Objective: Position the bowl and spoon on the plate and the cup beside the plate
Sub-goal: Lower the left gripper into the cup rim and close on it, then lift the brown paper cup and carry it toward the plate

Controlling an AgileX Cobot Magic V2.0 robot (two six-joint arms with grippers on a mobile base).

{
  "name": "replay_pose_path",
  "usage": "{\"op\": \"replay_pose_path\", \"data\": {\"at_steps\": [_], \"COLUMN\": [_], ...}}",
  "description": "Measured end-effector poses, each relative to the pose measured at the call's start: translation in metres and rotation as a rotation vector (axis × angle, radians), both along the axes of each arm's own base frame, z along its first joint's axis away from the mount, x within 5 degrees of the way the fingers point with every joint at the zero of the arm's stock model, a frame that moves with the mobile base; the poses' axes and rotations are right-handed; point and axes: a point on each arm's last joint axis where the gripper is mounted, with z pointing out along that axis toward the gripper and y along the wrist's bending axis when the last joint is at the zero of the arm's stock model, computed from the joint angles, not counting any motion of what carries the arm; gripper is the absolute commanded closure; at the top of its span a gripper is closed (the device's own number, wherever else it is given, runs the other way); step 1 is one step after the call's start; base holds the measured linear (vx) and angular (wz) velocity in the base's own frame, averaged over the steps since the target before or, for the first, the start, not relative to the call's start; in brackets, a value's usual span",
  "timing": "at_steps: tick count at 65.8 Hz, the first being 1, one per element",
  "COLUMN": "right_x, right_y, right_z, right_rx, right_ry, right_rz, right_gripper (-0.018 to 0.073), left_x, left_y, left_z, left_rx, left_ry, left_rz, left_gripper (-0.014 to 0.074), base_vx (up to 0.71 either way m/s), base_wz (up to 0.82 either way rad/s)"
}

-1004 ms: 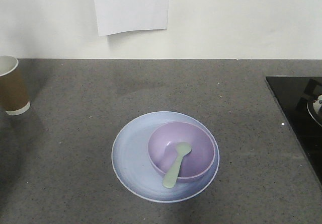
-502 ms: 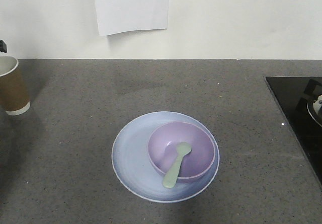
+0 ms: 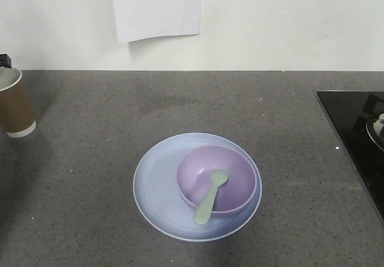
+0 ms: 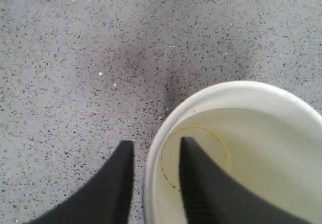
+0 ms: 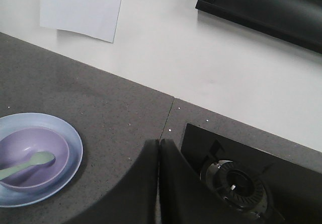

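The pale blue plate (image 3: 155, 186) lies on the grey counter with the lavender bowl (image 3: 234, 174) sitting in its right half. The mint spoon (image 3: 209, 198) rests in the bowl, its handle over the near rim. The brown paper cup (image 3: 15, 105) stands upright at the far left, well apart from the plate. My left gripper (image 4: 157, 142) is open astride the cup's (image 4: 251, 148) rim, one finger inside and one outside. A sliver of the left gripper (image 3: 4, 60) shows above the cup. My right gripper (image 5: 159, 141) is shut and empty, hovering right of the plate (image 5: 75, 144).
A black stovetop (image 3: 354, 129) with a burner (image 5: 235, 181) takes up the counter's right end. A white wall runs along the back with a sheet of paper (image 3: 156, 6) hanging on it.
A dark part of my left gripper has come into the front view at the left edge above the cup. The cup, plate, bowl and spoon have not moved.
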Motion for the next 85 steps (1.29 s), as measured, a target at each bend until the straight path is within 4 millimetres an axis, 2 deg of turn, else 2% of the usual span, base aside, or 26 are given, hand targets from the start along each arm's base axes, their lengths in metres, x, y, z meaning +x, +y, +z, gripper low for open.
{"op": "replay_pose_path", "data": {"at_steps": [6,23,28,36,43,50,55,62,67,72,85], "right_x": [0.000,0.000,0.000,0.000,0.000,0.000,0.000,0.000,0.000,0.000,0.000], "right_y": [0.000,0.000,0.000,0.000,0.000,0.000,0.000,0.000,0.000,0.000,0.000], "right_z": [0.000,0.000,0.000,0.000,0.000,0.000,0.000,0.000,0.000,0.000,0.000], "right_rx": [0.000,0.005,0.006,0.006,0.007,0.010,0.010,0.011,0.011,0.011,0.012], "right_ry": [0.000,0.000,0.001,0.001,0.001,0.001,0.001,0.001,0.001,0.001,0.001], "right_rz": [0.000,-0.002,-0.002,-0.002,-0.002,0.000,0.000,-0.001,-0.001,-0.001,-0.001], "right_gripper": [0.0564,0.0564,0.0564,0.0564,0.0564,0.0564,0.0564,0.0564,0.0564,0.0564,0.0564], "left_x": [0.000,-0.003,-0.008,-0.020,-0.035,-0.050,-0.062,-0.072,-0.075,-0.076,-0.081], "left_y": [0.000,-0.001,-0.004,-0.014,-0.029,-0.053,-0.075,-0.101,-0.118,-0.132,-0.161], "left_z": [0.000,0.004,0.012,0.038,0.063,0.086,0.099,0.107,0.107,0.099,0.055], "left_rx": [0.000,0.010,-0.002,-0.058,-0.122,-0.160,-0.180,-0.188,-0.191,-0.200,-0.227], "left_ry": [0.000,0.006,-0.004,-0.062,-0.116,-0.149,-0.159,-0.141,-0.128,-0.096,0.035], "left_rz": [0.000,-0.033,-0.037,-0.070,-0.147,-0.277,-0.369,-0.480,-0.537,-0.575,-0.637], "left_gripper": [0.0606,0.0604,0.0604,0.0604,0.0604,0.0604,0.0604,0.0604,0.0604,0.0604,0.0604], "base_vx": [0.00,0.00,0.00,0.00,0.00,0.00,0.00,0.00,0.00,0.00,0.00], "base_wz": [0.00,0.00,0.00,0.00,0.00,0.00,0.00,0.00,0.00,0.00,0.00]}}
